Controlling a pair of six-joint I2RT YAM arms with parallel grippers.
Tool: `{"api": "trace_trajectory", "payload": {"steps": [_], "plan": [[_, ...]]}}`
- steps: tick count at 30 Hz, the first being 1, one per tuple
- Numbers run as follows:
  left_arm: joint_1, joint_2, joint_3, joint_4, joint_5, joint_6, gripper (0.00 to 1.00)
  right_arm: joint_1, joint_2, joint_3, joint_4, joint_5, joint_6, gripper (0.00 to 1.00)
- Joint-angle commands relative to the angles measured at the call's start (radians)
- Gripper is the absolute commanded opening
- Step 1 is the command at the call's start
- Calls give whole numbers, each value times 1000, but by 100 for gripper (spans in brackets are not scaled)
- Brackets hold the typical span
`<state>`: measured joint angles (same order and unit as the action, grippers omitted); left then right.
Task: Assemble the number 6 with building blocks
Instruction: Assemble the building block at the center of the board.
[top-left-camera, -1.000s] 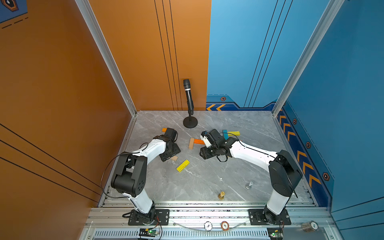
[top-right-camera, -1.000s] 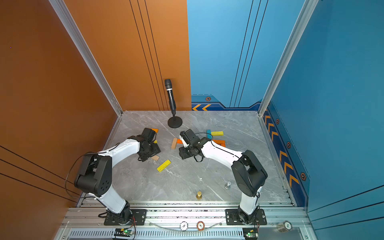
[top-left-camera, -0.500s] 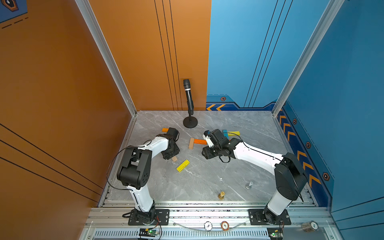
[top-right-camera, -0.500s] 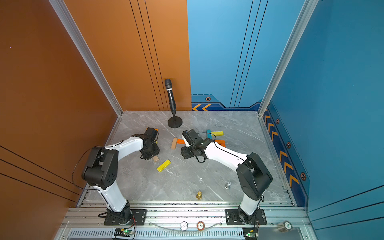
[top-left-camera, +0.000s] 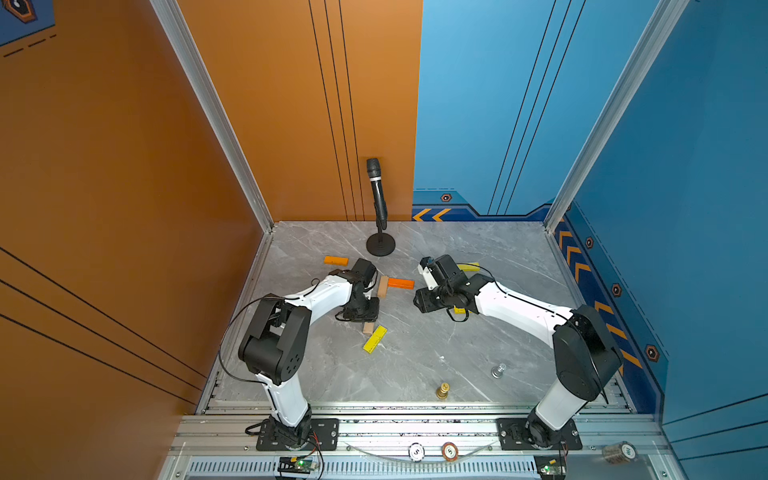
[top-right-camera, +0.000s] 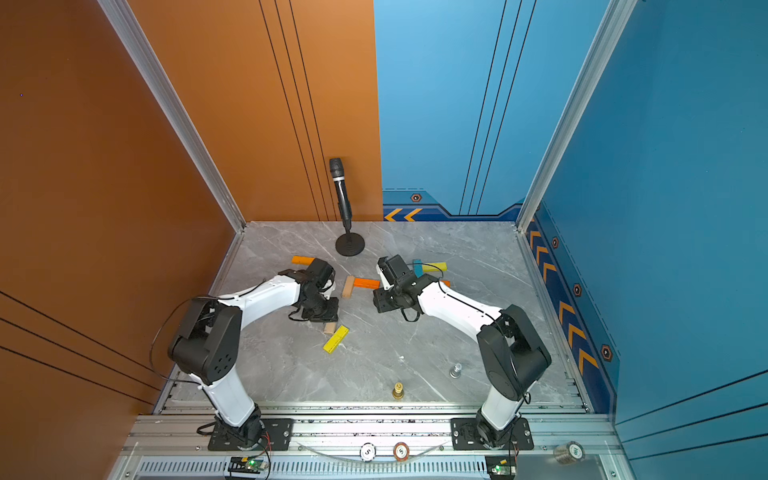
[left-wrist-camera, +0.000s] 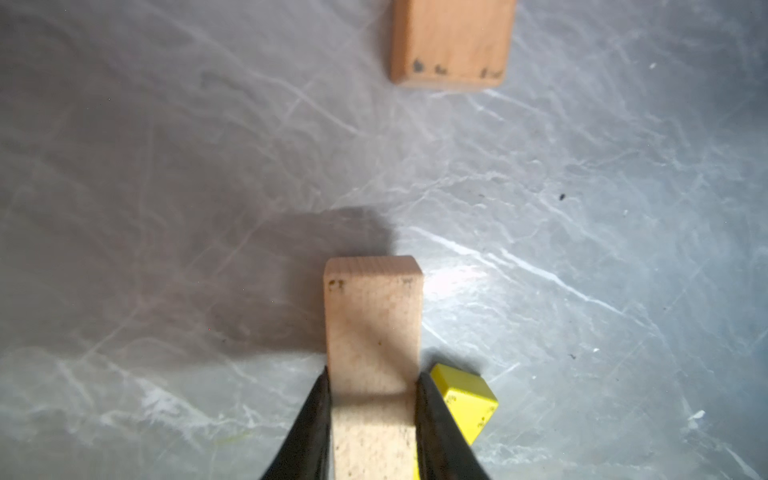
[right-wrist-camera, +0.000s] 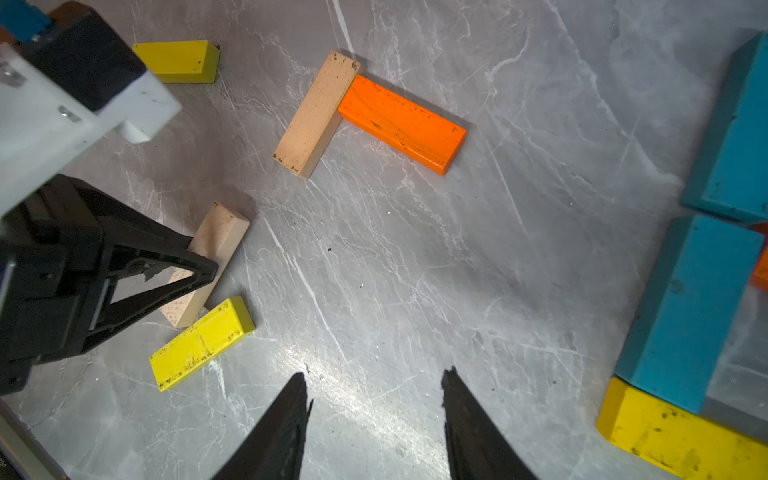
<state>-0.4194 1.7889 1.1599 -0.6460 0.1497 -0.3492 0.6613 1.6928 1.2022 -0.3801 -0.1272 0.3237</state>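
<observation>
My left gripper (left-wrist-camera: 374, 382) is shut on a plain tan building block (left-wrist-camera: 372, 316) that lies on the grey floor; in a top view that gripper (top-left-camera: 362, 318) hides most of the block (top-left-camera: 368, 329). A yellow block (top-left-camera: 375, 339) lies against it. Another tan block (right-wrist-camera: 316, 114) and an orange block (right-wrist-camera: 401, 124) form an L in the middle. My right gripper (right-wrist-camera: 374, 382) stands open over bare floor, right of the L (top-left-camera: 419, 301). Two blue blocks (right-wrist-camera: 690, 307) and a yellow block (right-wrist-camera: 681, 440) lie beside it. One orange block (top-left-camera: 336, 260) lies far left.
A black microphone on a round stand (top-left-camera: 380, 245) rises at the back middle. A small gold chess piece (top-left-camera: 442, 390) and a silver one (top-left-camera: 498, 370) stand near the front edge. Orange and blue walls close three sides.
My left gripper has shut on the tan block beside the yellow one. The left arm has swung its elbow forward. The right arm has shifted slightly, its gripper still open.
</observation>
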Motion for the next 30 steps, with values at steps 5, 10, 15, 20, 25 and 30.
{"api": "trace_trajectory", "payload": {"steps": [5,10,15,20,25,30], "plan": [[-22,74,79,-17,42,82,29,0,-51,-36,22,18,21,53],[-9,96,101,-17,20,87,29,-4,-49,-34,21,15,19,53],[-12,122,125,-18,-2,92,29,-8,-47,-33,21,18,15,53],[-6,142,137,-24,-39,77,30,-12,-47,-34,23,16,15,53],[-8,153,140,-21,-53,74,31,-16,-46,-33,26,14,13,53],[-11,166,151,-21,-59,70,31,-19,-39,-32,28,8,16,53]]}}
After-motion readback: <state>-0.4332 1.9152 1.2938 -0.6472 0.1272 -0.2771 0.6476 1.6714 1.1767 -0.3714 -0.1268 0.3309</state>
